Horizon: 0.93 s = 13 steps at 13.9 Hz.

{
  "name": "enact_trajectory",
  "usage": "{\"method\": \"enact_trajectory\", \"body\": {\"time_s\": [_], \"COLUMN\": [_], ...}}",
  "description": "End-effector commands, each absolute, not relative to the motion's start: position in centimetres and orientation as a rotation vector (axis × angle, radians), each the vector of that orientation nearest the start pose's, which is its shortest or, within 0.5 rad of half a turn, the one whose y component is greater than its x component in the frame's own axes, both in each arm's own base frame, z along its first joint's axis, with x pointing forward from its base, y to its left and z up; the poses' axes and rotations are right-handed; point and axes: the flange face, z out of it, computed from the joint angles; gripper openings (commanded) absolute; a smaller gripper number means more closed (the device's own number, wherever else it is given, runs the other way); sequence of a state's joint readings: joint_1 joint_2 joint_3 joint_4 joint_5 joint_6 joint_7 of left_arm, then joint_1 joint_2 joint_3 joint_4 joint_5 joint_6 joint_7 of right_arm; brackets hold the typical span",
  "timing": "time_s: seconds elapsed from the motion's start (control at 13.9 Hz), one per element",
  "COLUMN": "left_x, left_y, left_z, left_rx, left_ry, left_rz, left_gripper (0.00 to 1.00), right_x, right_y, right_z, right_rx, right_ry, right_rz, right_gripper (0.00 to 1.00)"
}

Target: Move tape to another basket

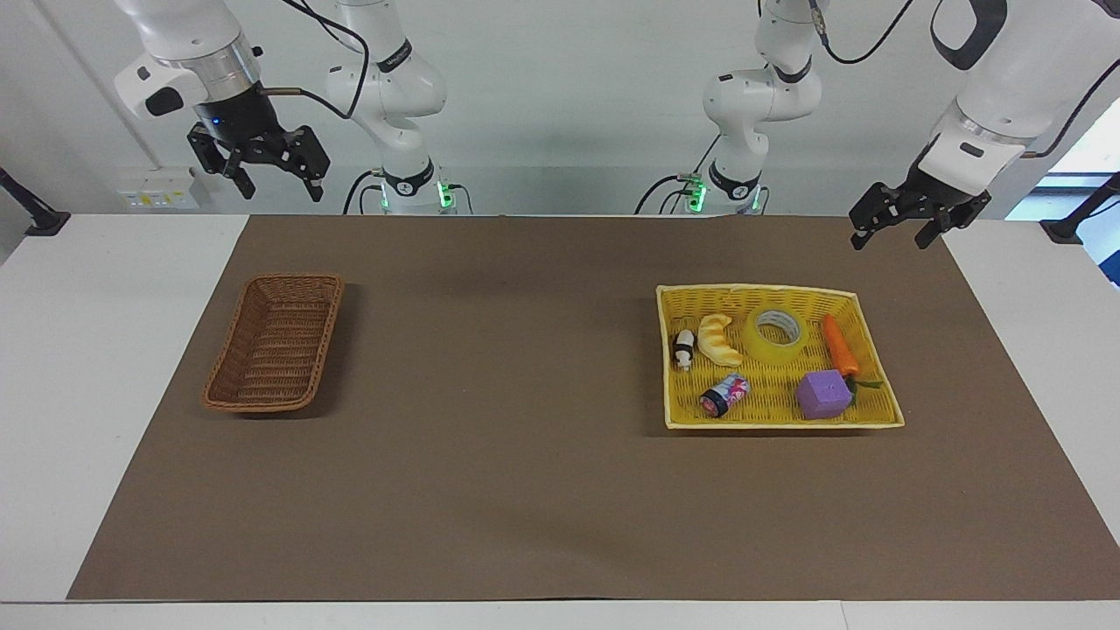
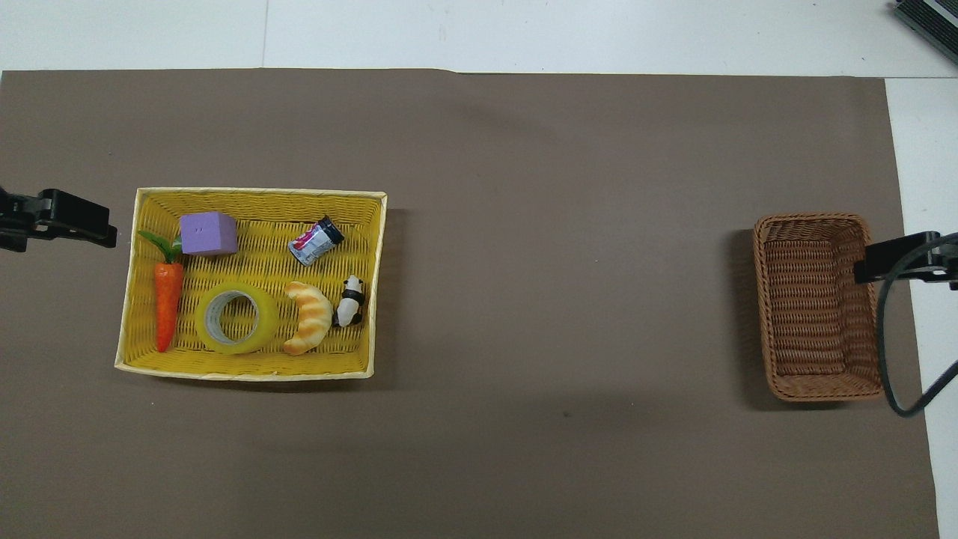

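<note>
My left gripper (image 1: 901, 229) hangs in the air with its fingers spread open, holding nothing, up above the mat's edge at the left arm's end of the table. My right gripper (image 1: 267, 173) hangs open and empty too, raised at the right arm's end. The tape (image 1: 775, 336) lies flat in the yellow basket (image 1: 674, 420), between the carrot (image 1: 839, 345) and the croissant toy (image 1: 720, 339), nearer to me than the purple cube (image 1: 822, 394) and the small can (image 1: 724, 395). The brown basket (image 1: 274, 343) sits well apart, toward the right arm's end, holding nothing.
</note>
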<state>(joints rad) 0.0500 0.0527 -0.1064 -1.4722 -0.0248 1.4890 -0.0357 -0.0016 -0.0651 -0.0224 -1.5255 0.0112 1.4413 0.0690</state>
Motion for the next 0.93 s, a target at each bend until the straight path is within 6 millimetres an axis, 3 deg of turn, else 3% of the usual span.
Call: {"method": "enact_trajectory", "body": {"time_s": [0.0,0.86], "left_x": [55.63,55.65], "left_y": [-3.03,-2.95], "left_z": [63.5,63.35], "left_rx": [-3.158,-3.158], "left_ry": [0.036,0.023], "left_rz": [0.081,0.078], "left_gripper": [1.0,1.0], "right_x": [51.95,51.86], "right_y": [-1.53,-1.21], "right_z": [66.78,66.94], "right_rx": [-3.109,-3.112], "right_ry": [0.114,0.095], "right_rz": [0.024,0.034], "right_gripper": [1.0,1.0]}}
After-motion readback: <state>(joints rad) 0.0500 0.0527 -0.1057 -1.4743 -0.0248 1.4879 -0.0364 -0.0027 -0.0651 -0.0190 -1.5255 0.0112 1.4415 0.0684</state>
